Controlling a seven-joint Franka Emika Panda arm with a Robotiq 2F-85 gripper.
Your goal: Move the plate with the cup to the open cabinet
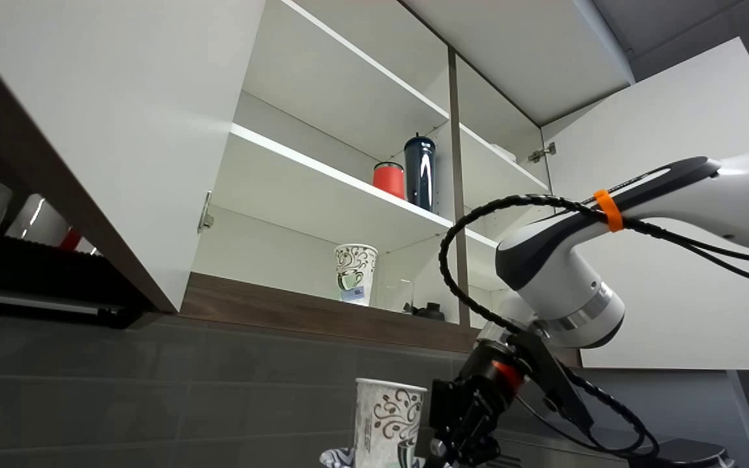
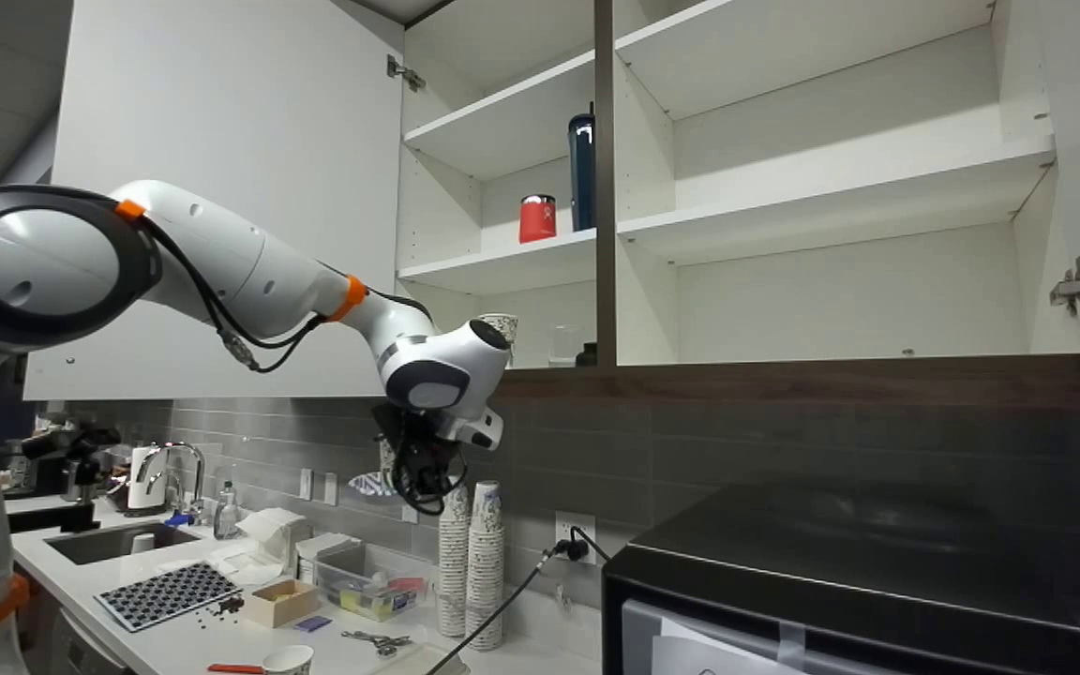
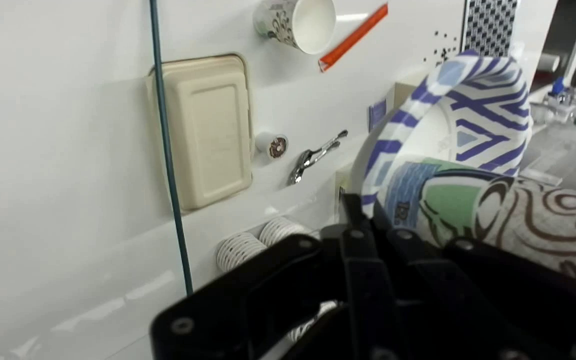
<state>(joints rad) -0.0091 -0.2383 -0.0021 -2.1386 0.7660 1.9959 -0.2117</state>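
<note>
The white plate with a blue-purple pattern [image 3: 498, 110] holds the patterned paper cup [image 3: 468, 200]. My gripper [image 3: 368, 212] is shut on the plate's rim, right beside the cup. In an exterior view the cup [image 1: 384, 422] stands upright on the plate [image 1: 335, 457], beside my gripper [image 1: 439, 452] and below the cabinet's bottom edge. In an exterior view my gripper [image 2: 413, 478] partly hides the cup [image 2: 385, 456], and the plate [image 2: 369, 484] sticks out. The white cabinet [image 1: 296, 311] has its doors open; it also shows in an exterior view [image 2: 831, 380].
Inside the cabinet stand a similar paper cup [image 1: 355, 276], a clear glass [image 1: 400, 296], a red cup [image 1: 389, 180] and a dark tumbler [image 1: 419, 172]. Below are cup stacks [image 2: 484, 572], a black appliance [image 2: 840, 581] and a cable [image 2: 512, 595]. An open door [image 1: 108, 130] flanks the cabinet.
</note>
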